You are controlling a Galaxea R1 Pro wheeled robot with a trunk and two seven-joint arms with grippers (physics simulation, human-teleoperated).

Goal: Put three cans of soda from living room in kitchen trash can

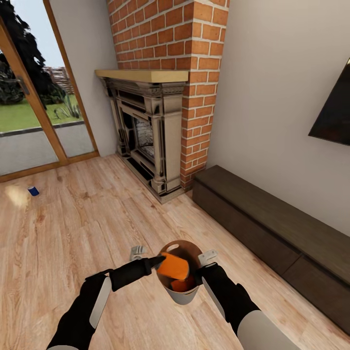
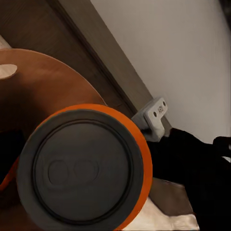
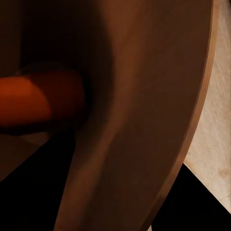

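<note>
Left gripper (image 1: 160, 262) pinching a bright orange soda can (image 1: 176, 266) over the round brown-lined bin (image 1: 182, 295) – held on its right side by the right gripper (image 1: 208, 257), jaw state unclear – so centre before releasing; dark blue can (image 1: 33, 191) waits at 10 o'clock.

the second orange can (image 1: 182, 284) lies mostly hidden under the upper orange can (image 1: 175, 266) inside the bin (image 1: 183, 296). the tv (image 1: 335, 109) is cut off by the edge. the blue can (image 1: 33, 191) is too small for detail.

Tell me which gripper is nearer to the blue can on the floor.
Left. The left gripper holds an orange can over the bin; the right gripper is beyond it from the blue can.
</note>
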